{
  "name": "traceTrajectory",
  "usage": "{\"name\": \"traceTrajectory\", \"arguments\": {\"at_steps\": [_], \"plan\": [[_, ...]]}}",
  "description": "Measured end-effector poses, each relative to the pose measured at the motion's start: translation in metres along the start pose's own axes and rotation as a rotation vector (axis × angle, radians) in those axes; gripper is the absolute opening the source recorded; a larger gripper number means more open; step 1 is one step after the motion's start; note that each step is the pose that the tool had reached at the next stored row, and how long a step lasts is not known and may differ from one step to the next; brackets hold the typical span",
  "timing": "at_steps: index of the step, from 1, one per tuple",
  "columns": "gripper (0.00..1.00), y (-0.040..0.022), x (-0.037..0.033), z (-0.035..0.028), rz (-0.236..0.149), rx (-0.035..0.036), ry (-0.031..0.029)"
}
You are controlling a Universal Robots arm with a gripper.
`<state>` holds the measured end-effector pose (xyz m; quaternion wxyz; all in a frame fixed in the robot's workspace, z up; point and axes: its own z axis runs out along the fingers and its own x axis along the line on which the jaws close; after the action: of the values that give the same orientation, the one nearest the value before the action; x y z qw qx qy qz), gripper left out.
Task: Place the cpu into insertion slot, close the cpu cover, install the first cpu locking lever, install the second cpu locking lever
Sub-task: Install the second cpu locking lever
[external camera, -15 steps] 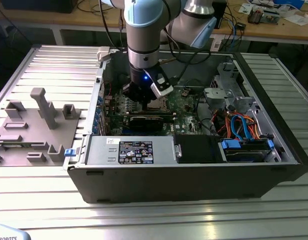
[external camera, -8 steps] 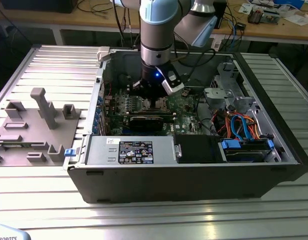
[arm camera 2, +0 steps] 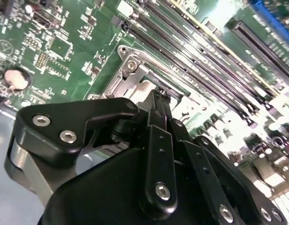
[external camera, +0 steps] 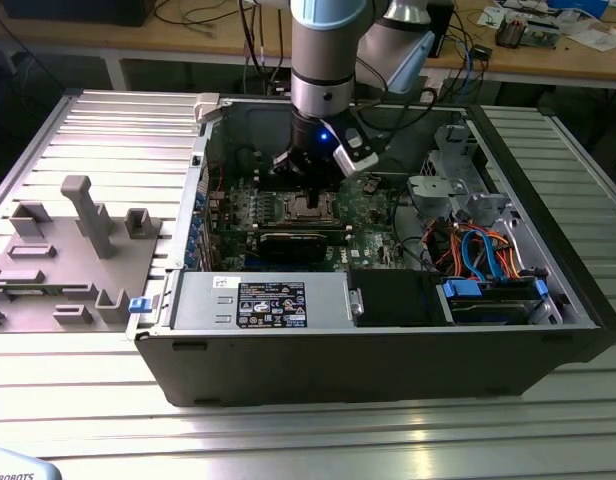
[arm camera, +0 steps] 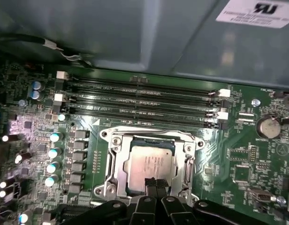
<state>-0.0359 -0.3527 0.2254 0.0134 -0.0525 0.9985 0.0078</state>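
One open computer case (external camera: pixel 388 350) is recorded on the ribbed counter (external camera: pixel 108 110), with a green motherboard (arm camera: pixel 257 159) inside. At its socket the cpu cover (arm camera: pixel 117 165) is seen closed around the cpu (arm camera: pixel 149 166), which is seated in the slot. The fingers (arm camera: pixel 155 184), drawn narrow together and holding nothing, are poised directly over the cpu's near edge.

Your ribbed metal worktop (external camera: pixel 78 400) carries the open computer case (external camera: pixel 368 370) across its middle, with a grey fixture tray (external camera: pixel 73 255) beside it toward one edge.
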Motion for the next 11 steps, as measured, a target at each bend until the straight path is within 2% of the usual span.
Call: {"name": "traceTrajectory", "arguments": {"at_steps": [3, 5, 11], "plan": [[0.11, 0.0002, -0.0003, -0.0134, 0.000, 0.0009, 0.0000], [0.11, 0.0003, -0.0004, -0.0177, 0.000, 0.0008, 0.0000], [0.11, 0.0003, -0.0005, -0.0190, 0.000, 0.0008, 0.0000]]}}
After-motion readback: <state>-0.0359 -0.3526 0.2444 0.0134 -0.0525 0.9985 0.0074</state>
